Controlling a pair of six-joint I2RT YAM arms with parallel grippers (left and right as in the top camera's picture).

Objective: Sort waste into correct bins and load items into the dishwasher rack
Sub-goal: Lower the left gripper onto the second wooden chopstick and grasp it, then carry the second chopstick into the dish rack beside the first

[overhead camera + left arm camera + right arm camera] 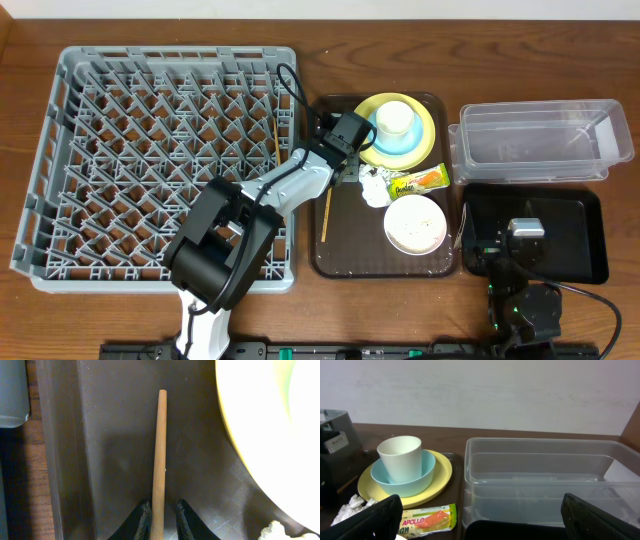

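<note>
One wooden chopstick (160,450) lies on the brown tray (110,460), and my left gripper (161,506) straddles it, narrowly open with a gap at the right finger. The other chopstick (277,140) lies in the grey dishwasher rack (150,150). The white cup (395,117) stands in the blue bowl (400,143) on the yellow plate (428,135). The tissue (372,186), the snack wrapper (418,180) and the white bowl (413,222) lie beside them. My right gripper (482,527) hangs wide open and empty over the black tray (580,240), facing the clear tub (545,480).
The left arm (290,180) reaches over the rack's right rim onto the brown tray (345,255). The yellow plate's rim (240,445) is close to the right of the chopstick. The tray's raised wall (60,460) runs along its left. The right arm's base (525,300) sits at the front.
</note>
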